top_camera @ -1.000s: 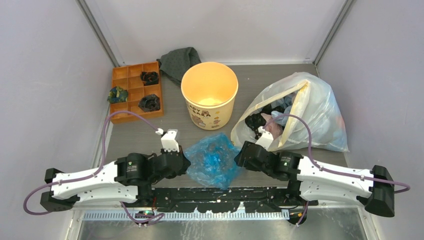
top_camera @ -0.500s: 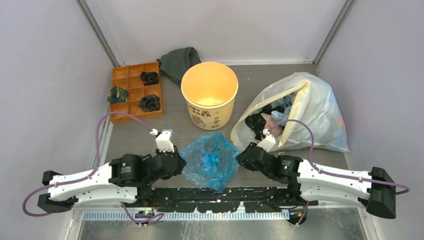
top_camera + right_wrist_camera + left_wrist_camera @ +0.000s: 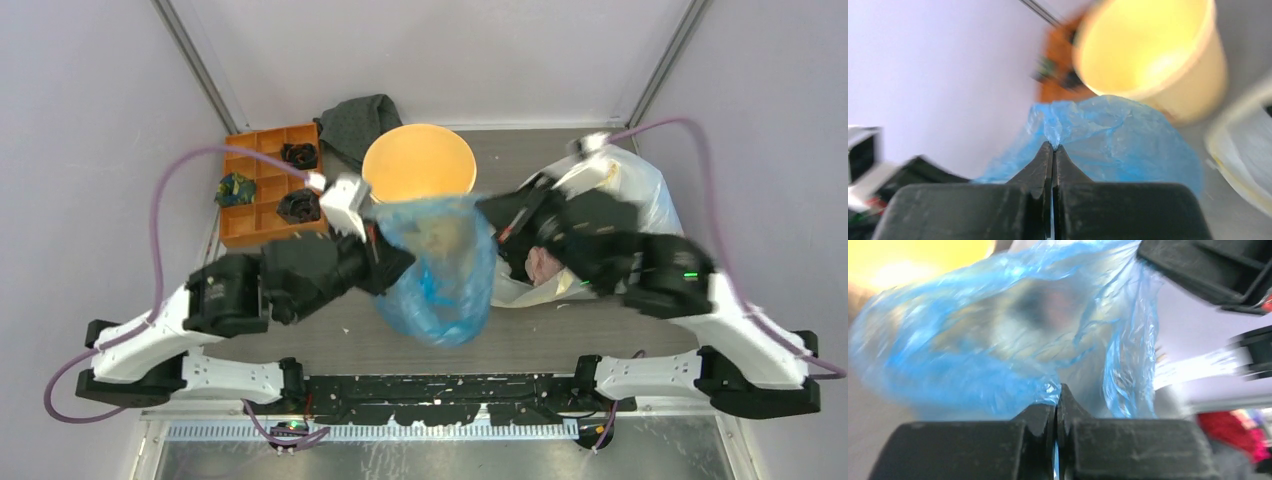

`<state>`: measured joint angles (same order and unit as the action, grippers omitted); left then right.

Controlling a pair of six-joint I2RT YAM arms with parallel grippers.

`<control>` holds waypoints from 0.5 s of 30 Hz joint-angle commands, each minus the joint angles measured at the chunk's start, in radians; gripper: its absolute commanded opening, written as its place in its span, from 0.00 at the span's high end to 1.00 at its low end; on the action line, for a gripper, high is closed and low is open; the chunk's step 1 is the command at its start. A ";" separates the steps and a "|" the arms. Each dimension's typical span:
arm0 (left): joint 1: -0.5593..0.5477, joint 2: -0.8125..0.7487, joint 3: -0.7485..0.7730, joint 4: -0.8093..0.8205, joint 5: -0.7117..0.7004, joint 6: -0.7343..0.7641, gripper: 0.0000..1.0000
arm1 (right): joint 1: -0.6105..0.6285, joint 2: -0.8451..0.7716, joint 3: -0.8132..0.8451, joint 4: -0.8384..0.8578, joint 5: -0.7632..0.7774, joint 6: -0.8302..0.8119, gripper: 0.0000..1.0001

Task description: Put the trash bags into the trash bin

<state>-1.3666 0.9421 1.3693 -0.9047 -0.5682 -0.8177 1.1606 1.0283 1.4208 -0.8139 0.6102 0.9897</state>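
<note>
Hanging crinkled and see-through blue, your bag (image 3: 437, 265) gapes just beside the bucket (image 3: 418, 165) | your left fingers (image 3: 973, 450) and right fingers (image 3: 973, 210) each pinch its rim | grey bench (image 3: 600, 330), pale lilac walls (image 3: 90, 120).

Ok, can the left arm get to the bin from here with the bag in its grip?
Probably yes. The left gripper, shut on the blue bag, hangs beside the bin with nothing between them. The right gripper pinches the bag's other edge, so both would need to move together.
</note>
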 commanded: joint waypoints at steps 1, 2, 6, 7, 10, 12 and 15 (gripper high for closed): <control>0.001 0.185 0.461 0.141 0.123 0.284 0.99 | 0.005 0.033 0.471 -0.136 0.026 -0.289 0.99; 0.001 0.226 0.535 0.144 0.150 0.302 0.99 | 0.005 0.045 0.543 -0.145 0.010 -0.309 0.99; 0.001 0.298 0.647 0.158 0.189 0.341 0.99 | 0.004 0.058 0.645 -0.193 -0.018 -0.329 0.99; 0.001 0.290 0.623 0.169 0.189 0.340 0.99 | 0.004 0.041 0.609 -0.192 -0.015 -0.325 0.99; 0.001 0.231 0.456 0.226 0.193 0.320 0.99 | 0.004 -0.033 0.428 -0.180 -0.003 -0.291 0.99; 0.001 0.189 0.335 0.242 0.180 0.294 1.00 | 0.004 -0.095 0.284 -0.169 0.001 -0.253 0.99; 0.000 0.148 0.191 0.242 0.209 0.250 1.00 | 0.004 -0.197 0.067 -0.132 -0.054 -0.225 0.99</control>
<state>-1.3666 1.1236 1.6947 -0.6815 -0.3996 -0.5419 1.1629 0.8864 1.7084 -0.9100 0.6106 0.7364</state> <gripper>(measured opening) 0.009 0.018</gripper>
